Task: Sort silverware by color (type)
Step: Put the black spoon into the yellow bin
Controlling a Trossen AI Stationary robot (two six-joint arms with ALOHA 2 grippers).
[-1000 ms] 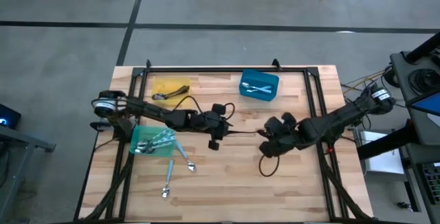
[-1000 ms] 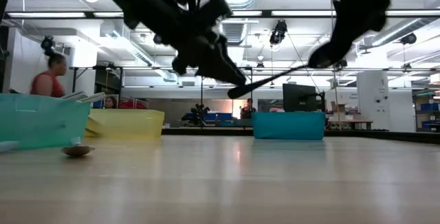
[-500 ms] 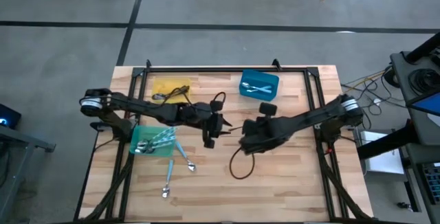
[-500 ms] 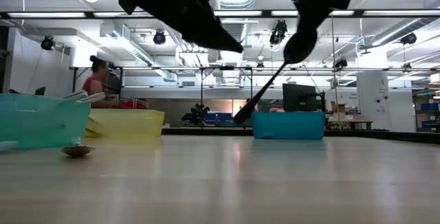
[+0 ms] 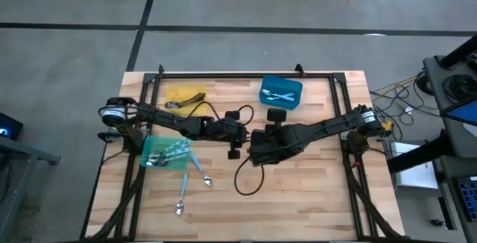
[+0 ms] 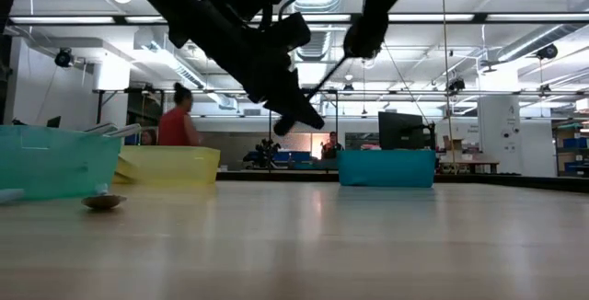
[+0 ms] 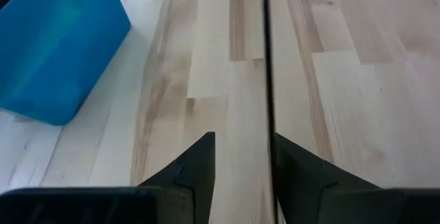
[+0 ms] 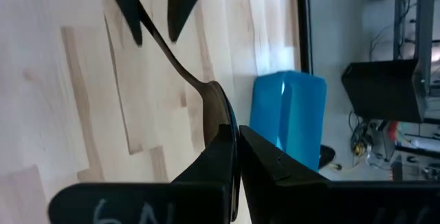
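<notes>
My right gripper (image 8: 232, 129) is clamped tight on the bowl of a dark spoon (image 8: 180, 67), holding it in the air over the middle of the table (image 5: 313, 183). The spoon's thin handle runs away from those fingers and passes between the two fingers of my left gripper (image 7: 242, 136). That gripper stands partly spread, with a clear gap on one side of the handle, while the handle lies close along the other finger (image 7: 302, 172); I cannot tell whether it touches. From above, both grippers meet nearly tip to tip at the table's centre, well above the wood. Near my left arm sits the green bin (image 5: 153, 159), holding several light-blue-handled pieces. Just beside it, on the bare table, lie two more blue-handled pieces (image 5: 202, 174), one of them (image 5: 181, 195) nearer the table's front edge. Farther back, the yellow bin (image 5: 177, 94) holds a dark piece, and the blue bin (image 5: 292, 101) at the back holds pale silver pieces. Beyond the table, a person in red (image 6: 175, 125) is in the room.
</notes>
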